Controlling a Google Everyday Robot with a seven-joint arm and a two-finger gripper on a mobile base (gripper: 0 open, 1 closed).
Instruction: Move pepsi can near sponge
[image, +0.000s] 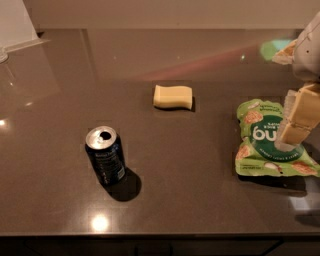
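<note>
Cream-yellow and blocky, the tool (296, 125) enters at the right edge of the scene, hanging from a pale grey arm part that comes in at the far right corner. It overlaps the right side of a flat green snack bag (265, 145); whether it touches the bag I cannot tell, but it is wide open, and nothing can be made out in its grasp. The pepsi can (105, 155) stands upright on the dark, glossy surface (200, 200), left of the middle and towards the near edge. Its silver top shows the open pull-tab hole, and its shadow falls to the near right. The sponge (173, 96) lies flat farther back and to the right of the can, about midway across the surface, with its long side running left to right. Can and sponge are well apart, with bare surface between them. The snack bag lies flat to the right of both, nearer than the sponge and well apart from it. A blurred green reflection shows on the surface beyond the bag, towards the far right. Small bright glints of light sit near the front edge and at the far left.
</note>
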